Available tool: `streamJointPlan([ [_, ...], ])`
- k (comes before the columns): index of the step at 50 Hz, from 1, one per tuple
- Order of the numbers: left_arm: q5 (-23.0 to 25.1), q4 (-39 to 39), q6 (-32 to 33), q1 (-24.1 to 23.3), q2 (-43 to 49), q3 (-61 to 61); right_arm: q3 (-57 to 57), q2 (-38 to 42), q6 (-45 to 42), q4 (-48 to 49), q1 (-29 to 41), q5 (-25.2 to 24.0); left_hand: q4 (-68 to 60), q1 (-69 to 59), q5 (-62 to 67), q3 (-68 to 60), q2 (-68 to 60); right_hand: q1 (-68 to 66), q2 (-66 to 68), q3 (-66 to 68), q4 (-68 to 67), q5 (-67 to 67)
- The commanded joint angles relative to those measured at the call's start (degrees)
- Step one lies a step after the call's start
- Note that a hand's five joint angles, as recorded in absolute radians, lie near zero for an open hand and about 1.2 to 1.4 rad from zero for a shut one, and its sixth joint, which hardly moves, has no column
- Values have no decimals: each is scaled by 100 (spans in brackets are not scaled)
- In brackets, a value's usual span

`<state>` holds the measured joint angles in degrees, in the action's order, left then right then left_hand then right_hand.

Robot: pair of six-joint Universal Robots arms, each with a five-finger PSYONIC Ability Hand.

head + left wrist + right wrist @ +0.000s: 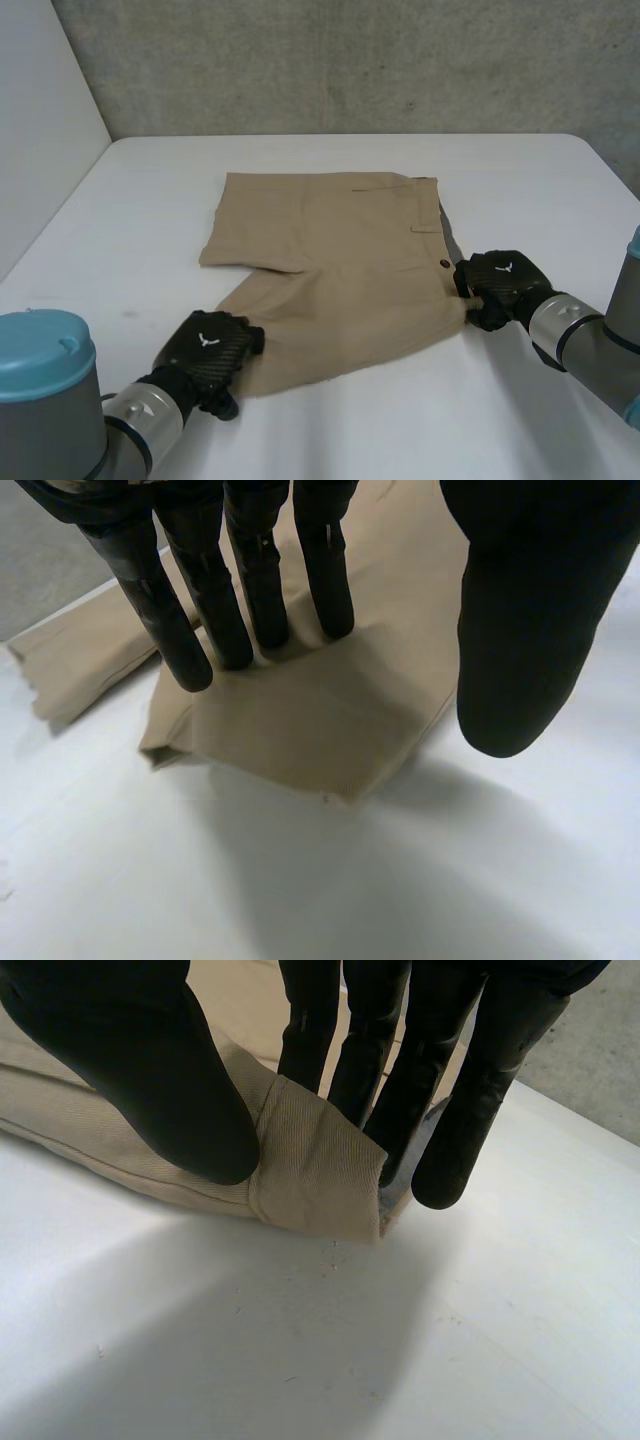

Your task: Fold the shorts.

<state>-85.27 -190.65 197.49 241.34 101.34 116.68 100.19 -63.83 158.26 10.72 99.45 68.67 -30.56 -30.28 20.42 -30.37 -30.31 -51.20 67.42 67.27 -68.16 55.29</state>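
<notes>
counter (330,420): shorts (340,270) flat at its middle | step: gripping near edge for the fold | right hand (500,285) pinches waistband end (315,1175) | left hand (210,345) released, straight fingers on leg hem (300,730) | next: left must pinch, then both lift together

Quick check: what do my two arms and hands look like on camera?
The left hand and right hand are black, each with a white emblem on its back. Silver wrist cuffs join grey arms with light-blue caps.

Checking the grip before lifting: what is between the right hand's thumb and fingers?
A corner of the shorts, pinched there by the right hand; the right wrist view shows it.
</notes>
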Motion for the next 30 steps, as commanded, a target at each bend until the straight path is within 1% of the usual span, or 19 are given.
streamJointPlan([
  [1, -209, -130, 18, 124, 325, -93, 1, 2, -5, 9, 5, -3, -421, -449, 435, -440, -446, -2880, 1258, 1273, -1184, 1471],
  [10, -323, -218, 35, 133, 404, -102, -8, 2, -5, 9, 5, -3, -538, -566, 552, -558, -563, -2880, 1258, 1273, -1184, 1471],
  [14, -437, -446, 35, 133, 413, -84, 1, 2, -14, 9, 22, -3, -1126, -1154, 1140, -1146, -1151, -2880, 1258, 1273, -1184, 1471],
  [15, -472, -560, 35, 133, 421, -67, 1, 2, -14, 9, 22, -3, -1444, -1472, 1458, -1463, -1469, -2880, 1258, 1273, -1184, 1471],
  [19, -481, -780, 35, 141, 492, -49, 1, 2, -14, 9, 31, -3, -2135, -2163, 2149, -2155, -2160, -2880, 1258, 1273, -1184, 1471],
  [22, -473, -842, 27, 150, 579, -66, 1, 2, -14, 9, 31, -3, -2841, -2869, 2855, -2860, -2865, -2880, 1258, 1273, -1184, 1471],
  [26, -473, -851, 27, 177, 624, -75, 9, 2, -14, 9, 40, -3, -2961, -2989, 2975, -2980, -2986, -2880, 1258, 1273, -1184, 1471],
  [29, -464, -851, 18, 185, 632, -66, 1, 2, -32, 9, 40, 6, -3598, -3626, 3612, -3618, -3623, -2880, 1258, 1273, -1184, 1471],
  [30, -464, -851, 9, 185, 632, -75, 1, 2, -32, 0, 40, 6, -4067, -4095, 4081, -4086, -4091, -2880, 1258, 1273, -1184, 1471],
])
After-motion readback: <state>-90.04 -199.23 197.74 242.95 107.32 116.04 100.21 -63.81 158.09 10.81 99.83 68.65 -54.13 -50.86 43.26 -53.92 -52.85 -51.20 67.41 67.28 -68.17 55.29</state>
